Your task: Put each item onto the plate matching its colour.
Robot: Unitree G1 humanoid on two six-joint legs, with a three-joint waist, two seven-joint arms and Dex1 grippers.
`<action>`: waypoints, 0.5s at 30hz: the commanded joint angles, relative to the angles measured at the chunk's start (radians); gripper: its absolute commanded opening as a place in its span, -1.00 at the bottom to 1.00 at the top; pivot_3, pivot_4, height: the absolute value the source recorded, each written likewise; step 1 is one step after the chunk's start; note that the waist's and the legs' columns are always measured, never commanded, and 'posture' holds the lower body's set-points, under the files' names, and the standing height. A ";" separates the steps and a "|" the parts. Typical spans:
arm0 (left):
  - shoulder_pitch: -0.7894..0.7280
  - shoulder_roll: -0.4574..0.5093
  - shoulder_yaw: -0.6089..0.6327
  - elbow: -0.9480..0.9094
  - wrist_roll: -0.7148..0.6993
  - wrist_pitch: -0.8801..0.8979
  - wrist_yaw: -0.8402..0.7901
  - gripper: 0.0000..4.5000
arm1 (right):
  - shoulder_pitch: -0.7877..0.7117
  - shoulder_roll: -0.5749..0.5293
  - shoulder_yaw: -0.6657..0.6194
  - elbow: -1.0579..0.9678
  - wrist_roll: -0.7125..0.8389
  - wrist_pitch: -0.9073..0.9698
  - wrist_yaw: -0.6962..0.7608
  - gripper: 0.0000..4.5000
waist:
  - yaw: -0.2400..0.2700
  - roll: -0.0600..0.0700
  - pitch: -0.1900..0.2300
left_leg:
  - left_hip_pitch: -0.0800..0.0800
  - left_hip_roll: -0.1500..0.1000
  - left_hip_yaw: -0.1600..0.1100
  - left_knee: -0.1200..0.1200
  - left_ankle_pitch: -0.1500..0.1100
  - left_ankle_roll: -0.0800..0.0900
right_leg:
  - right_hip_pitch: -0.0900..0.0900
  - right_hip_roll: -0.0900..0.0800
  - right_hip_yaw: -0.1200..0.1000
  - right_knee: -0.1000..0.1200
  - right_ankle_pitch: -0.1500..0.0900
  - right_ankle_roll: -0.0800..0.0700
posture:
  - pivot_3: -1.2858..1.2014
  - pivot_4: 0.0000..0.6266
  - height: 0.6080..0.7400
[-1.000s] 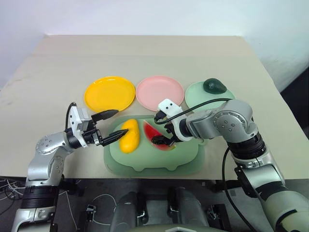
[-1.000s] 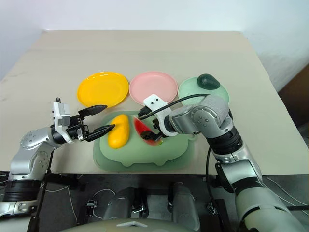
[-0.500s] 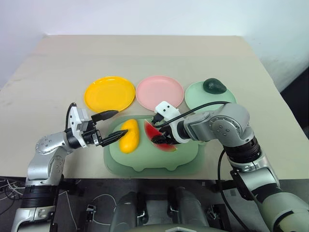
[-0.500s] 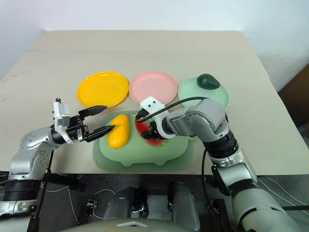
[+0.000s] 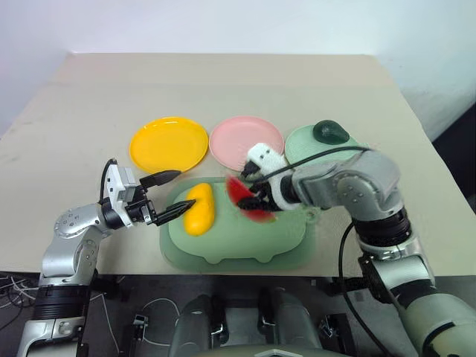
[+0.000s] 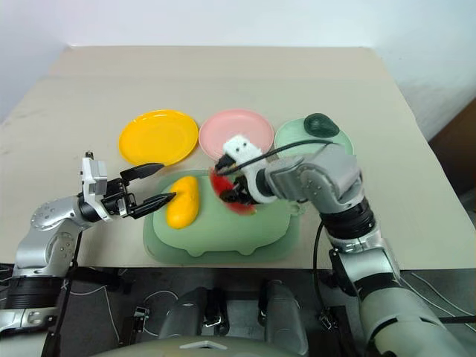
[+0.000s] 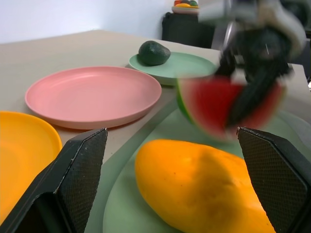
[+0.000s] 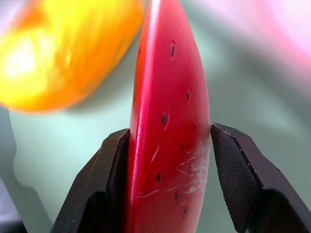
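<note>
From the head views, the table [image 5: 223,82] carries three plates in a row across its middle: the yellow plate [image 5: 169,143] toward the left edge, the pink plate [image 5: 245,141] beside it, the mint plate [image 5: 305,145] toward the right edge, their rims almost meeting. The avocado [image 5: 329,132] sits on the mint plate's far side. The far half of the table is bare, as is the strip along the left edge. Near the front edge lies the pale green board [image 5: 238,238], with the mango [image 5: 199,209] on its left part and open board to the right of it. The right gripper [image 5: 256,199] is clamped on the watermelon wedge [image 5: 249,199], held above the board's far edge, just short of the pink plate. The left gripper [image 5: 165,195] hangs off the board's left edge, jaws spread wide and empty, one fingertip close to the mango.

In the left wrist view, both fingers [image 7: 77,179] stand far apart around the mango [image 7: 204,189], not touching it; the wedge [image 7: 223,104] hangs above the board beyond.

In the right wrist view, two pads [image 8: 243,179] squeeze the wedge [image 8: 170,121] by its flat red faces, the board below.
</note>
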 commanded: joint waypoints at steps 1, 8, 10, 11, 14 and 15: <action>0.002 0.015 0.027 -0.035 -0.009 -0.009 0.006 1.00 | -0.066 -0.023 -0.071 0.037 -0.036 -0.086 0.047 0.00 | 0.000 0.000 0.000 | 0.000 0.000 0.000 0.000 0.000 0.000 | 0.000 0.000 0.000 0.000 0.000 0.000 | 0.03 -0.52 0.33; 0.016 0.014 0.029 -0.054 -0.009 -0.004 0.021 1.00 | -0.188 -0.006 0.017 0.417 -0.243 -0.393 0.129 0.00 | -0.003 0.000 0.000 | 0.000 0.000 0.002 -0.001 0.000 0.000 | -0.002 0.000 0.001 0.001 0.000 0.000 | 0.03 -0.52 0.33; 0.023 0.013 0.033 -0.061 -0.010 -0.004 0.029 1.00 | -0.242 0.040 0.042 0.584 -0.305 -0.514 0.167 0.00 | -0.005 0.000 0.000 | 0.001 0.000 0.004 -0.001 0.001 0.000 | -0.002 0.001 0.002 0.002 0.000 0.000 | 0.03 -0.52 0.33; 0.027 0.012 0.034 -0.064 -0.010 -0.004 0.033 1.00 | -0.272 0.068 0.055 0.683 -0.344 -0.583 0.178 0.00 | -0.007 0.000 0.000 | 0.000 0.000 0.004 -0.001 0.001 0.000 | -0.003 0.001 0.002 0.003 0.000 0.000 | 0.03 -0.52 0.33; 0.039 0.009 0.034 -0.074 -0.012 -0.003 0.039 1.00 | -0.350 0.132 0.053 0.913 -0.415 -0.718 0.210 0.00 | -0.013 0.000 0.000 | 0.001 0.000 0.007 -0.001 0.001 0.000 | -0.006 0.001 0.003 0.008 0.000 0.001 | 0.03 -0.52 0.33; 0.041 0.009 0.033 -0.076 -0.012 -0.003 0.040 1.00 | -0.370 0.148 0.044 0.970 -0.428 -0.746 0.224 0.00 | -0.014 0.000 0.000 | 0.001 0.000 0.007 -0.001 0.001 0.000 | -0.007 0.000 0.003 0.011 -0.001 0.001 | 0.03 -0.52 0.33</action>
